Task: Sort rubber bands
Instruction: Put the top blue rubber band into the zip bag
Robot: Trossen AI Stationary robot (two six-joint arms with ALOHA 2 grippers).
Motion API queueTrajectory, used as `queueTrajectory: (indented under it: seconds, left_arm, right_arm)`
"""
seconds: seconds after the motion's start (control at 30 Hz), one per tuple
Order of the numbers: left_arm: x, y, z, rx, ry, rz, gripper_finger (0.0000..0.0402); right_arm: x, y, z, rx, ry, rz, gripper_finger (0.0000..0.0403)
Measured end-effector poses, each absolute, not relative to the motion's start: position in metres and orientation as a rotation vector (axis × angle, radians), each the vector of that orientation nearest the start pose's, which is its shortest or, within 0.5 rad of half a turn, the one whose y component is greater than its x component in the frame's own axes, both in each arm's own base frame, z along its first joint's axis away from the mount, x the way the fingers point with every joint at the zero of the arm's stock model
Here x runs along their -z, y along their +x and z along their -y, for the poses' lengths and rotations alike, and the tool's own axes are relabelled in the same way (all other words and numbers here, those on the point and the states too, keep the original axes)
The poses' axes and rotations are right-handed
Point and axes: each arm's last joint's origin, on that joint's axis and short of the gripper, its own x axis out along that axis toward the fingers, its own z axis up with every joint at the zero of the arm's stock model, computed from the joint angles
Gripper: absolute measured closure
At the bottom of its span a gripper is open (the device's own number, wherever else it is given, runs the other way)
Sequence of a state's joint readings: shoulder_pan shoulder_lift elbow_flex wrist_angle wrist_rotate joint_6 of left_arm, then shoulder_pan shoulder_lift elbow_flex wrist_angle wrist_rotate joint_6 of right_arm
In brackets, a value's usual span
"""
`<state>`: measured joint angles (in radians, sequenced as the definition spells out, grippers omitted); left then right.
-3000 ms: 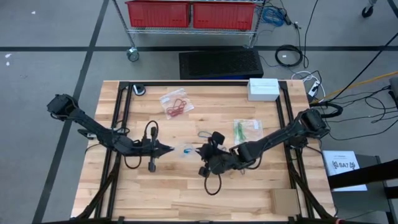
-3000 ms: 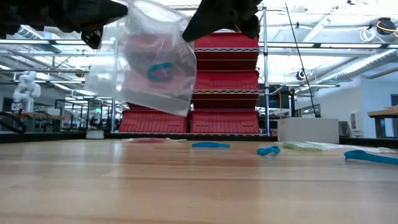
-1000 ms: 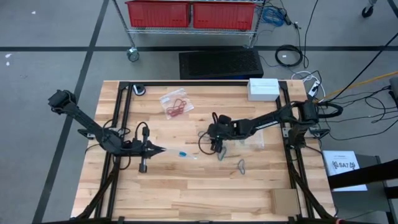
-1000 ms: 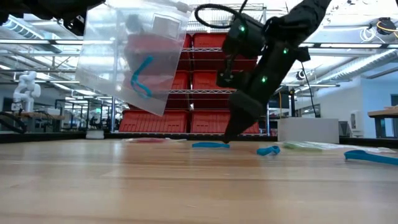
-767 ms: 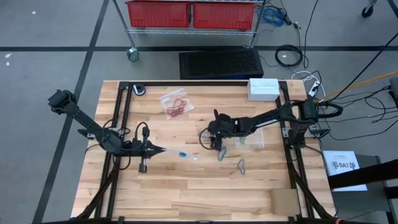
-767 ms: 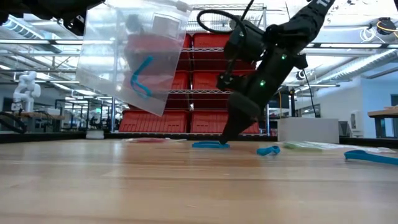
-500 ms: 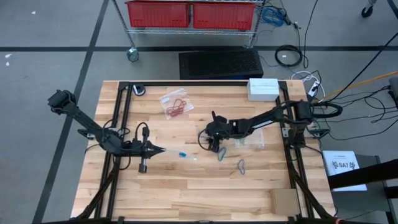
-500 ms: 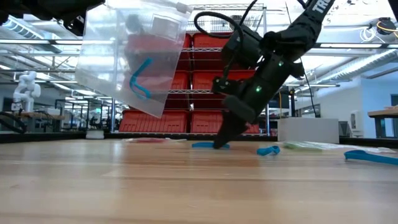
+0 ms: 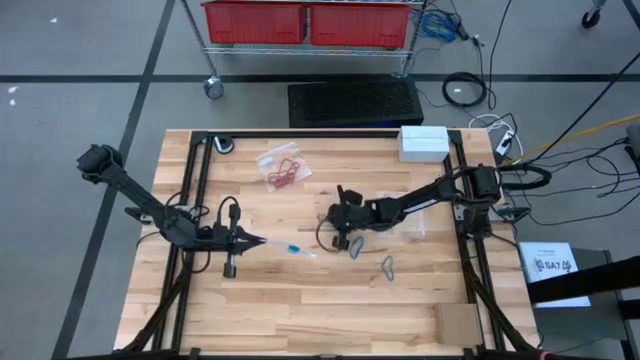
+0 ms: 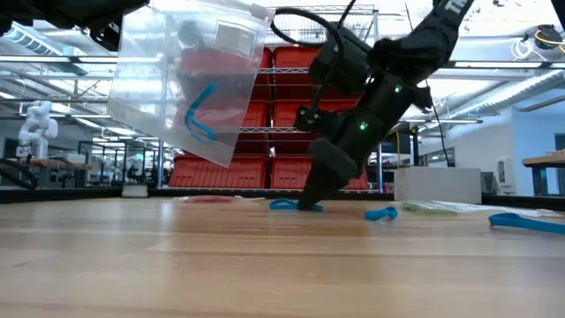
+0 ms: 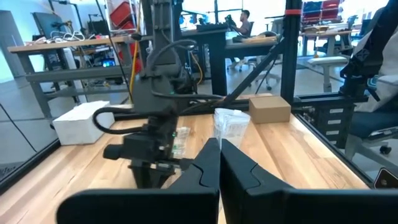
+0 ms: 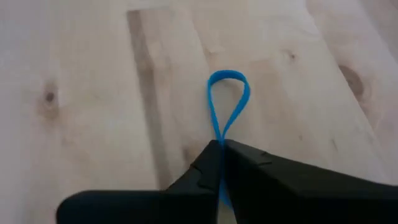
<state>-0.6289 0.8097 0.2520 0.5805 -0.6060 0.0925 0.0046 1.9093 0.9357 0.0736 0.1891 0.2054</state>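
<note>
Right gripper (image 12: 219,144) down at the table (image 9: 300,300) near its middle, fingertips pinched together on a blue rubber band (image 12: 227,99); the band's free loop lies flat on the wood ahead of the tips; low view shows the same gripper (image 10: 309,205) tilted, tips on the tabletop.

Left gripper (image 9: 262,240) held over the left-centre of the table, clenched on the edge of a clear plastic bag (image 10: 194,75); bag hangs above the surface with a second blue band (image 10: 199,110) inside it.

Two more blue bands (image 10: 381,214) lie loose on the wood further right; red bands in a bag (image 9: 284,166) sit toward the far edge; green bands' bag (image 9: 403,222) partly hidden behind the right arm; white box (image 9: 423,142) at the far right corner.
</note>
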Motion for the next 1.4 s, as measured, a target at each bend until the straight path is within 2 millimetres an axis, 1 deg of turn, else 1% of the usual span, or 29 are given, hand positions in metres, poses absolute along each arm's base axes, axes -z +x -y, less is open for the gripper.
queueTrajectory:
  seconds: [0.1, 0.2, 0.4, 0.47, 0.53, 0.7, 0.83, 0.9, 1.0, 1.23, 1.33, 1.4]
  left_arm:
    - [-0.218, 0.146, 0.086, 0.021, 0.079, 0.02, 0.0401]
    - [-0.218, 0.146, 0.086, 0.016, 0.078, 0.019, 0.0402]
    - [-0.218, 0.146, 0.086, 0.015, 0.072, 0.019, 0.0401]
    - [-0.218, 0.146, 0.086, 0.014, 0.071, 0.02, 0.0401]
    - [-0.218, 0.146, 0.086, 0.014, 0.069, 0.022, 0.0401]
    - [-0.218, 0.146, 0.086, 0.014, 0.069, 0.022, 0.0401]
    - [-0.218, 0.146, 0.086, 0.014, 0.064, 0.021, 0.0401]
    - [-0.218, 0.146, 0.086, 0.013, 0.05, 0.022, 0.0402]
    - [-0.219, 0.146, 0.085, -0.003, 0.036, 0.031, 0.0401]
    - [-0.221, 0.146, 0.085, -0.02, 0.027, 0.041, 0.0401]
    - [-0.222, 0.146, 0.085, -0.026, 0.019, 0.051, 0.0401]
    - [-0.221, 0.146, 0.085, -0.026, 0.021, 0.049, 0.0401]
  right_arm:
    - [-0.117, 0.356, -0.011, 0.268, 0.046, -0.888, 0.04]
    - [-0.136, 0.359, -0.029, 0.257, -0.001, -0.914, 0.0401]
    - [-0.191, 0.368, -0.061, 0.348, -0.151, -0.931, 0.0402]
    - [-0.214, 0.372, -0.072, 0.38, -0.185, -0.913, 0.0402]
    - [-0.237, 0.375, -0.08, 0.415, -0.208, -0.877, 0.0402]
    - [-0.286, 0.381, -0.095, 0.478, -0.231, -0.767, 0.0403]
    - [-0.312, 0.385, -0.111, 0.413, -0.235, -0.667, 0.0403]
    - [-0.321, 0.387, -0.12, 0.376, -0.224, -0.601, 0.0403]
    - [-0.326, 0.39, -0.128, 0.308, -0.183, -0.541, 0.0403]
    - [-0.323, 0.398, -0.134, 0.261, -0.121, -0.5, 0.0403]
    - [-0.322, 0.405, -0.134, 0.225, -0.081, -0.466, 0.0403]
    - [-0.316, 0.41, -0.133, 0.211, -0.076, -0.469, 0.0403]
